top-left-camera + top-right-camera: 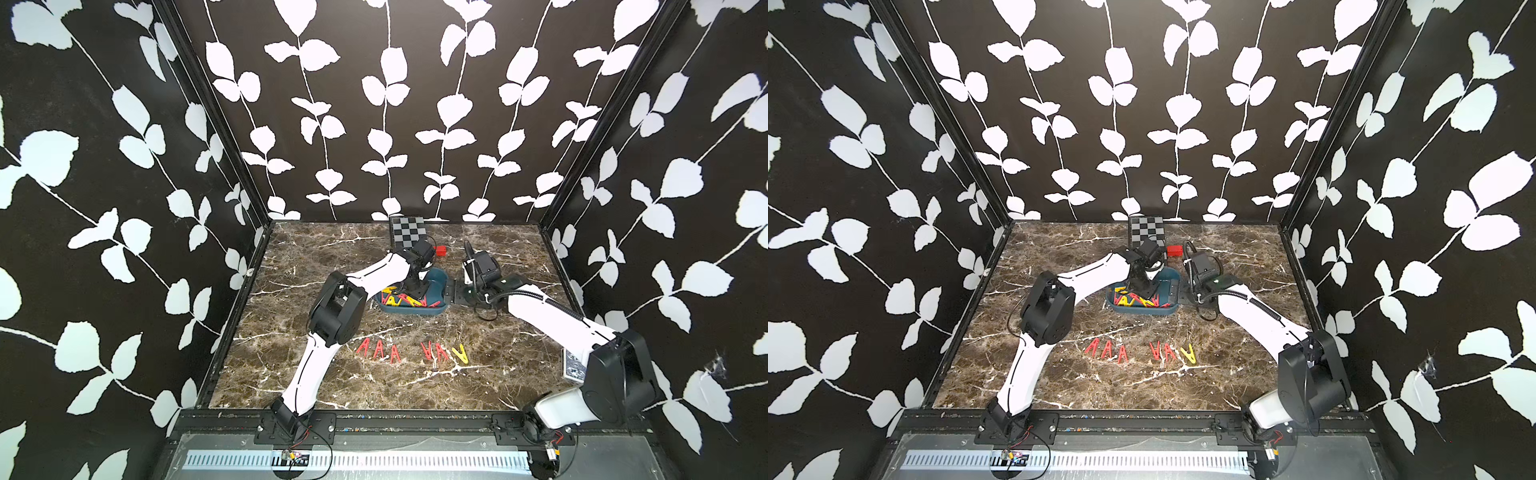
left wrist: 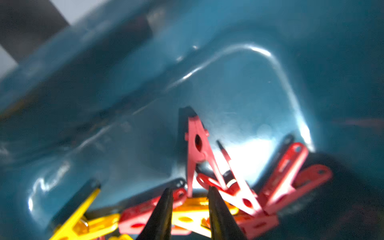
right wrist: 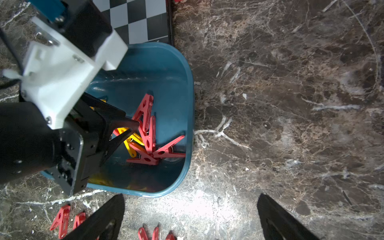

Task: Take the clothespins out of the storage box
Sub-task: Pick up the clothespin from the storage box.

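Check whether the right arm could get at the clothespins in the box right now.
Probably not cleanly. The left gripper is down inside the storage box, right over the clothespins, crowding the opening. The right gripper hangs open beside the rim.

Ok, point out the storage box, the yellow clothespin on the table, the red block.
storage box point(image 3: 170, 68), right wrist view, bare inner wall.
yellow clothespin on the table point(image 1: 460, 355), in a top view, middle.
red block point(image 1: 1175, 251), in a top view, top face.

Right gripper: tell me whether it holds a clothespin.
No, the right gripper stands open above the table, nothing in it.
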